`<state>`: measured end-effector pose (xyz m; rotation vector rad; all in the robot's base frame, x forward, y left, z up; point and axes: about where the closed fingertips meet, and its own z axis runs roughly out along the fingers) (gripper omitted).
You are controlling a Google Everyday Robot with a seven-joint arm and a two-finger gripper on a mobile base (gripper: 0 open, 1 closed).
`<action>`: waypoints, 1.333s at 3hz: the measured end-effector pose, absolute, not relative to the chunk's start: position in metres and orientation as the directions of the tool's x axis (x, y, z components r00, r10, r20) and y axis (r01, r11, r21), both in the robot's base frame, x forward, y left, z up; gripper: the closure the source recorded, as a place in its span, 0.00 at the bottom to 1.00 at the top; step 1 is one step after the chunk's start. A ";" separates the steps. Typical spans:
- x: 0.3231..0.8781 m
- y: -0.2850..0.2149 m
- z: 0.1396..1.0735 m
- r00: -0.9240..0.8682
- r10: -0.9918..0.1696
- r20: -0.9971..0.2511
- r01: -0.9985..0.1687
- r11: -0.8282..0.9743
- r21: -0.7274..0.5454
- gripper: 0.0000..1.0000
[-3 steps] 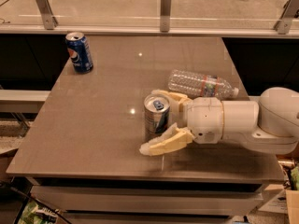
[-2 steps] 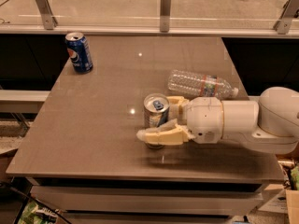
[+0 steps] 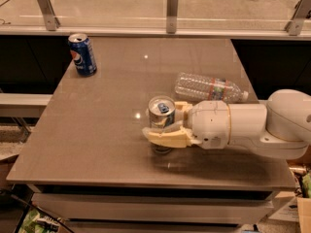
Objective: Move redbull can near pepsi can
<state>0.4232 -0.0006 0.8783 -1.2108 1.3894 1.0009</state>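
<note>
Your redbull can (image 3: 161, 111) stands upright on the table (image 3: 97, 130), a bit right of centre and toward the front edge, silver top w/ blue tab facing up. The gripper (image 3: 163, 123) is right on it, coming in from the right side at can height. The near finger (image 3: 168, 138) lies across the can's front lower body, touching it, and the other finger shows just behind the can on the far side. So the pincer is clamped on the can, one finger each side. The can's base looks to be at table level, but you can't tell if it's touching. The white arm (image 3: 243, 127) runs off to the right edge, approx. level w/ the tabletop.

A clear plastic bottle (image 3: 209, 88) lies on its side just behind the gripper, cap pointing right, not touching the can.

The pepsi can (image 3: 82, 55) stands upright at the far left corner of the table, well apart from the redbull can. A glass rail w/ metal posts (image 3: 172, 9) runs along the back.
</note>
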 end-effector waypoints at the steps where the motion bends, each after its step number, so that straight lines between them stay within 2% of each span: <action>1: 0.422 0.001 0.879 0.001 -0.163 -0.987 -0.988 0.153 -0.026 1.00; 4: 0.447 0.027 0.891 -0.004 -0.211 -0.977 -0.994 0.108 -0.020 1.00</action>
